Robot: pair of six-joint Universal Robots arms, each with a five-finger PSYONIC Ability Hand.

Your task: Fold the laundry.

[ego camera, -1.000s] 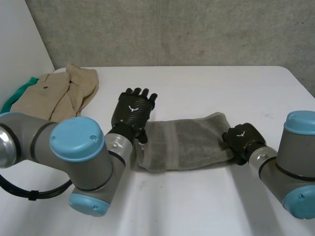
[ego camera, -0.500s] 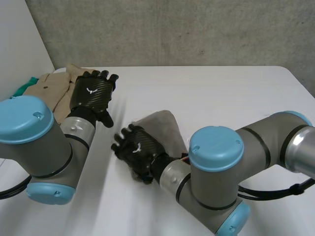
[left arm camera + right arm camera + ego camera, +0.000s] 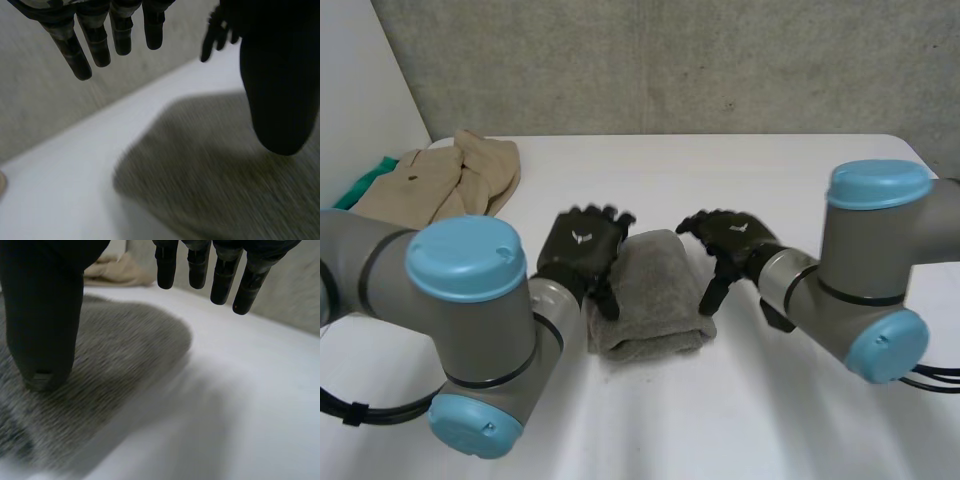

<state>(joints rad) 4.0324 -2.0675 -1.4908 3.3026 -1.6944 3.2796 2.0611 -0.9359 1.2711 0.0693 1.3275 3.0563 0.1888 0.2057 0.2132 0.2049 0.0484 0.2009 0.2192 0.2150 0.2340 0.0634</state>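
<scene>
Grey towel point(image 3: 655, 300) lies folded between the hands, its long axis running away from the robot. Left hand point(image 3: 578, 245) and right hand point(image 3: 735, 235) flank its side edges, about equally near, fingers loose and holding nothing.

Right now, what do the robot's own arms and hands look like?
The left arm and right arm are thick grey tubes with round light-blue caps. The left hand and right hand are black with segmented fingers; the left hand's back bears a small white emblem.
</scene>
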